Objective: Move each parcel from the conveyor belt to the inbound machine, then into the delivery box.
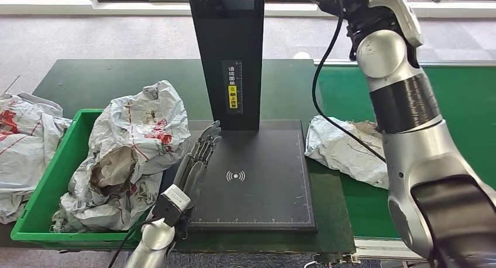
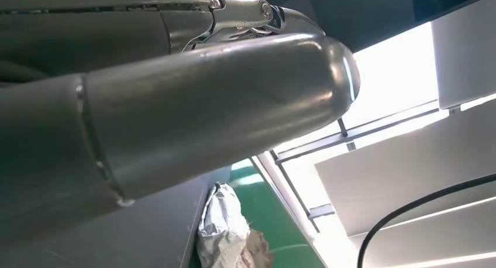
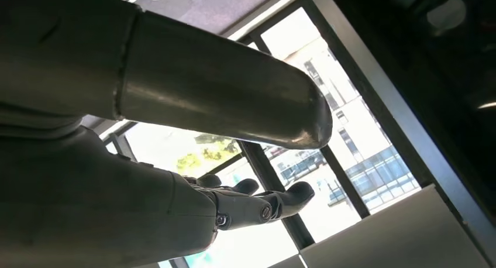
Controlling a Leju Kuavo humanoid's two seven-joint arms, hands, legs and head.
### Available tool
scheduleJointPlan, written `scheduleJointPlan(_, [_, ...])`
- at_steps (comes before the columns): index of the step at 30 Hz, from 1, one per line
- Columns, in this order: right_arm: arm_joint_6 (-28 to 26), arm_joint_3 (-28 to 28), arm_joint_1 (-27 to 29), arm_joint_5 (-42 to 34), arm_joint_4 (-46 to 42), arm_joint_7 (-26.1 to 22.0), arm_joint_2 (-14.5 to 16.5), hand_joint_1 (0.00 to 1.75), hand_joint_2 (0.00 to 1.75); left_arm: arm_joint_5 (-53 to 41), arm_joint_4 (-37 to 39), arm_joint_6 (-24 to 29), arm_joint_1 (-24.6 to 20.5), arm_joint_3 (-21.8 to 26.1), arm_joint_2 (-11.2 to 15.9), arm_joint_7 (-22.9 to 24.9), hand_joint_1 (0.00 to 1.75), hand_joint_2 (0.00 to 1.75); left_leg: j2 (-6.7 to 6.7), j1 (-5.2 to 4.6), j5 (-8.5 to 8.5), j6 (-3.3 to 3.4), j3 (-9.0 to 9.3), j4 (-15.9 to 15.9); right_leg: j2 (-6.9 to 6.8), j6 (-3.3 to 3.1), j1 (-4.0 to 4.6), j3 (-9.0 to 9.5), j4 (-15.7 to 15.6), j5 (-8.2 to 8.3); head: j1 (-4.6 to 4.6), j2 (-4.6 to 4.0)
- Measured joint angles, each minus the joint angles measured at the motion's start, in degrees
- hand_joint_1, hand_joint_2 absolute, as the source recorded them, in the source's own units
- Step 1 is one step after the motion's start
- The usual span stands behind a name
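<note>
A crumpled grey-white parcel (image 1: 342, 148) lies on the green conveyor belt (image 1: 462, 104), right of the black inbound machine plate (image 1: 257, 180); the left wrist view shows this parcel (image 2: 225, 233) too. A larger crumpled parcel (image 1: 134, 151) with red print fills the green delivery box (image 1: 52, 186). My left hand (image 1: 196, 160) lies with straight fingers along the plate's left edge, beside the box, holding nothing. My right hand (image 1: 336, 2) is raised high at the picture's top, right of the machine's post. In the right wrist view its fingers (image 3: 257, 201) stretch out against windows, with nothing in them.
The machine's black post (image 1: 231, 51) rises from the plate's far side. Another white parcel (image 1: 20, 145) with red print lies left of the box. A black cable (image 1: 319, 98) hangs from my right arm down across the belt parcel. The dark green table (image 1: 105, 81) extends behind the box.
</note>
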Motion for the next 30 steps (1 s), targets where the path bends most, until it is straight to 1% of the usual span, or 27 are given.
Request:
scheduleJointPlan(2, [-1.44, 0.33, 1.01, -0.97, 0.72, -0.95, 0.08, 0.00, 0.00, 0.30, 0.51, 0.28, -0.23, -0.01, 0.03, -0.26, 0.00, 0.00, 0.00, 0.01, 0.00, 0.00, 0.01, 0.00, 0.00, 0.00, 0.01, 0.00, 0.00, 0.00, 0.00, 0.00])
scheduleJointPlan(4, [-4.29, 0.37, 3.41, -1.48, 0.94, -2.52, -0.13, 0.00, 0.00, 0.53, 0.89, 0.55, -0.26, -0.02, 0.08, -0.54, 0.00, 0.00, -0.01, 0.03, 0.00, 0.00, 0.04, 0.00, -0.01, 0.00, 0.02, 0.03, -0.03, -0.01, 0.00, 0.00])
scheduleJointPlan(8, [-11.09, 0.37, 13.02, -1.42, -1.13, -6.03, -1.44, 0.00, 0.00, 0.67, 1.05, 0.86, -0.06, -0.04, 0.21, -0.84, 0.00, 0.00, -0.13, 0.05, -0.02, 0.02, 0.07, 0.00, -0.11, 0.01, 0.02, 0.15, -0.10, -0.03, 0.01, 0.00])
scheduleJointPlan(11, [-12.50, 0.35, 18.65, -1.15, -3.16, -6.57, -2.38, 0.00, 0.00, 0.68, 1.07, 0.98, 0.07, -0.03, 0.39, -0.86, 0.00, 0.00, -0.11, 0.02, -0.02, 0.02, 0.01, 0.00, -0.10, 0.02, 0.00, 0.06, -0.10, -0.02, 0.01, 0.00])
scheduleJointPlan(13, [-14.03, 0.04, 23.13, -0.61, -5.70, -6.69, -2.72, 0.00, 0.87, 0.56, 1.07, 1.66, 0.13, -0.03, 0.44, -0.75, 0.00, 0.00, -0.13, 0.04, -0.06, 0.04, 0.08, 0.00, -0.13, 0.02, 0.04, 0.12, -0.14, -0.07, 0.00, 0.00])
scheduleJointPlan(15, [-17.32, -0.91, 30.68, 0.79, -9.57, -7.53, -2.64, 0.00, 1.75, -0.07, 0.83, 3.18, 0.46, -0.03, 0.44, -0.26, 0.00, 0.00, -0.32, 0.11, -0.17, 0.03, 0.20, 0.00, -0.35, 0.02, 0.12, 0.37, -0.18, -0.23, 0.00, 0.00])
scheduleJointPlan(18, [-23.15, -3.26, 44.72, 4.18, -15.21, -9.76, -0.93, 0.00, 1.75, -1.30, -0.89, 5.24, 2.00, -0.02, 0.43, 1.24, 0.00, 0.00, -0.62, 0.18, -0.32, -0.02, 0.23, -0.01, -0.66, -0.01, 0.17, 0.53, -0.17, -0.47, 0.01, 0.00])
scheduleJointPlan(19, [-24.13, -4.00, 48.37, 5.51, -16.58, -9.87, -0.16, 0.00, 1.75, -1.56, -1.59, 5.49, 2.50, -0.02, 0.42, 1.71, 0.00, 0.00, -0.62, 0.18, -0.35, -0.04, 0.18, -0.01, -0.67, -0.02, 0.16, 0.46, -0.15, -0.49, 0.00, 0.00])
scheduleJointPlan(21, [-24.40, -5.42, 53.33, 8.61, -18.91, -8.60, 1.21, 0.00, 1.75, -2.00, -2.76, 5.63, 3.16, -0.02, 0.27, 2.48, 0.00, 0.00, -0.53, 0.17, -0.39, -0.08, 0.11, -0.01, -0.61, -0.05, 0.15, 0.32, -0.12, -0.51, -0.01, 0.00])
scheduleJointPlan(25, [-23.24, -8.81, 58.53, 14.03, -22.59, -5.35, 3.40, 0.00, 1.75, -2.48, -4.39, 5.57, 3.93, -0.02, -0.27, 3.37, 0.00, 0.00, -0.45, 0.17, -0.41, -0.09, 0.11, -0.02, -0.56, -0.09, 0.15, 0.30, -0.13, -0.54, -0.02, 0.00])
scheduleJointPlan(30, [-22.96, -11.18, 61.31, 15.02, -24.82, -4.76, 4.62, 0.00, 1.75, -2.49, -5.27, 5.52, 4.22, 0.00, -0.58, 3.51, 0.00, 0.00, -0.41, 0.15, -0.41, -0.08, 0.13, -0.01, -0.53, -0.07, 0.12, 0.32, -0.13, -0.51, -0.02, 0.00])
